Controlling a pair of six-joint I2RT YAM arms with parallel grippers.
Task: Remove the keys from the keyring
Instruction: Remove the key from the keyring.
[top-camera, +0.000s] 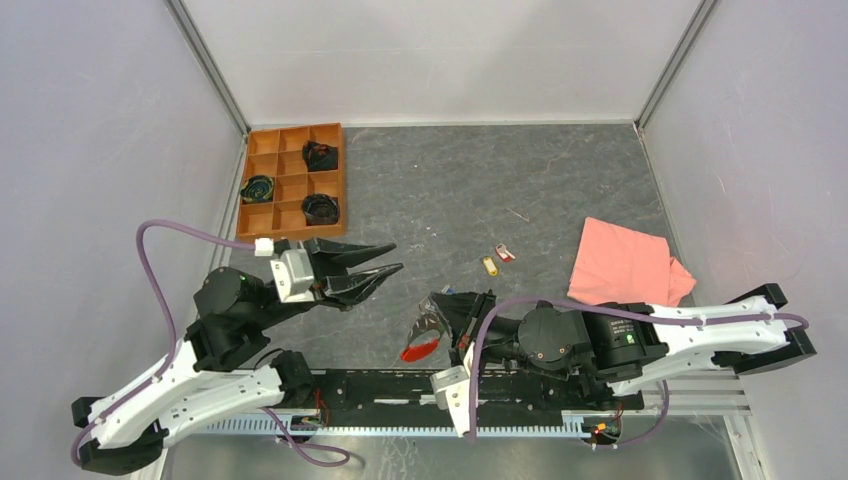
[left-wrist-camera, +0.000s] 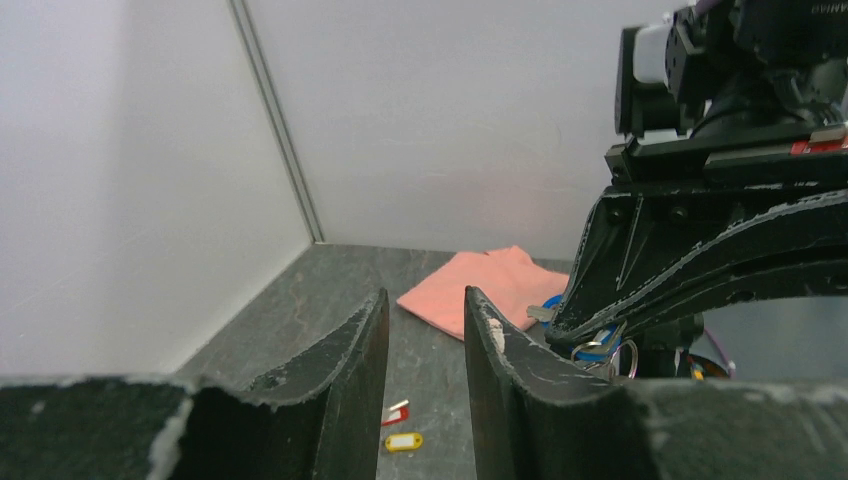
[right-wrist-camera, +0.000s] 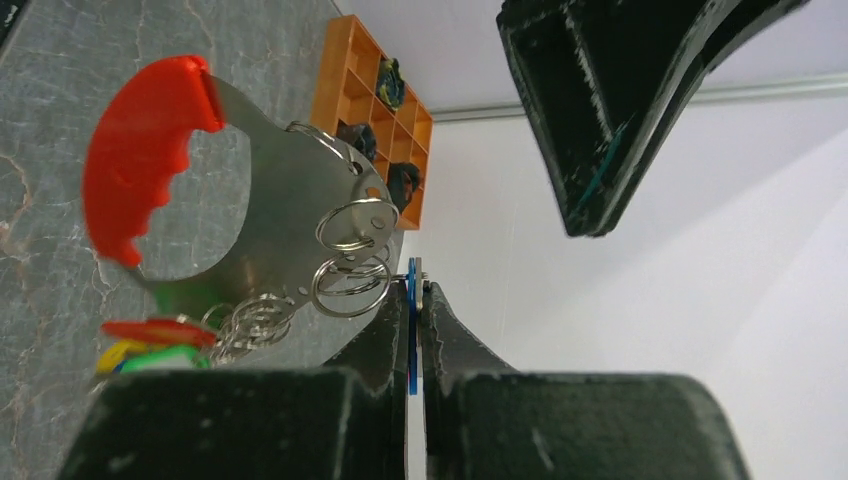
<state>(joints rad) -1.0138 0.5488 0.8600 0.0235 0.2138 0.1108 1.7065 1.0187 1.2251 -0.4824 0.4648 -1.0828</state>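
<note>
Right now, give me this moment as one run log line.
right hand: shut on blue key, keyring hanging | left hand: open, empty | yellow key, red key: loose on table

Bare tabletop (top-camera: 450, 180) mid & far: plenty of room. Walls (top-camera: 100, 150) close L, R & far sides. Far-L corner taken by orange tray (top-camera: 292, 180). Pink cloth (top-camera: 625, 265) covers the R side. Two loose keys (top-camera: 497, 260) lie flat btw centre & cloth. Keyring (top-camera: 424, 340) dangles off the blue key (right-wrist-camera: 411, 340) nipped in my R gripper (right-wrist-camera: 413, 288), hanging by the narrow gap btw it & my L gripper (top-camera: 399, 256).
</note>
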